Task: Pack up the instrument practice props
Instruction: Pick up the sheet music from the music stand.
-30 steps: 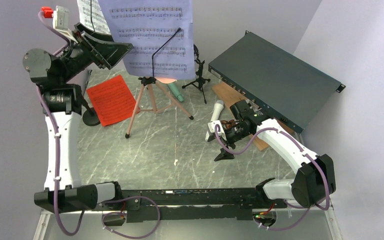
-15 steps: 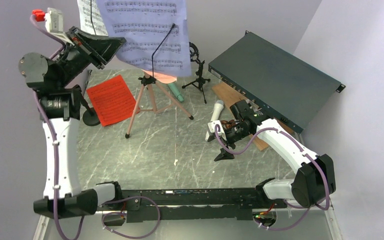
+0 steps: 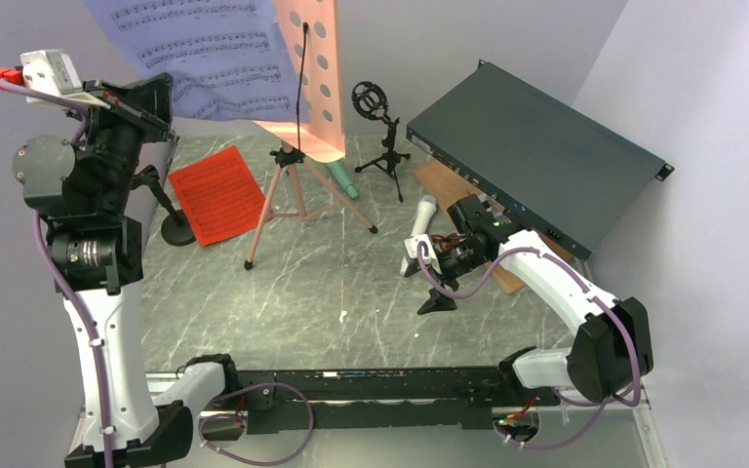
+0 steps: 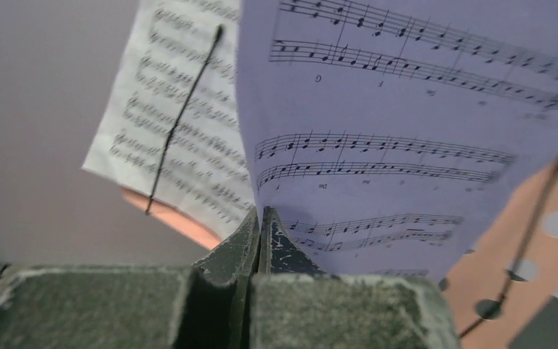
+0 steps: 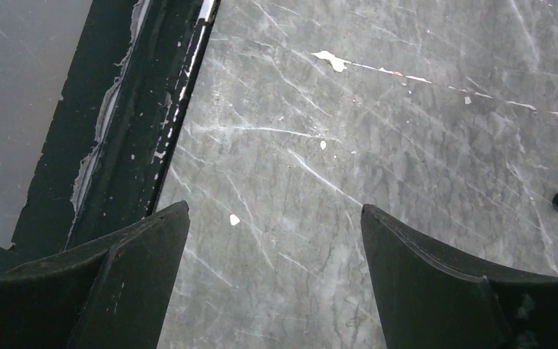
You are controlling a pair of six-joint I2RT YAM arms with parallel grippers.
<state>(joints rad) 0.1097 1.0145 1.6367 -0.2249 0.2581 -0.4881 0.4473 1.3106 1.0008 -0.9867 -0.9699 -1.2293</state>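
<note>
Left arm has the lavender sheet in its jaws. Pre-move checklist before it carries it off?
1. Left gripper shut on lavender page: ok.
2. Lavender page clear of pink stand: cannot tell; they overlap in both views.
3. White page held under wire clip: ok.
4. Right gripper open, empty: ok.
5. Red page flat on table, out of the way: ok.

2 cut off, 1 hidden
Lavender page (image 3: 195,49) and pink stand (image 3: 312,107) run past the overhead view's top edge; the stand hides most of the green microphone (image 3: 346,182); the white page (image 4: 203,145) blurs.
</note>
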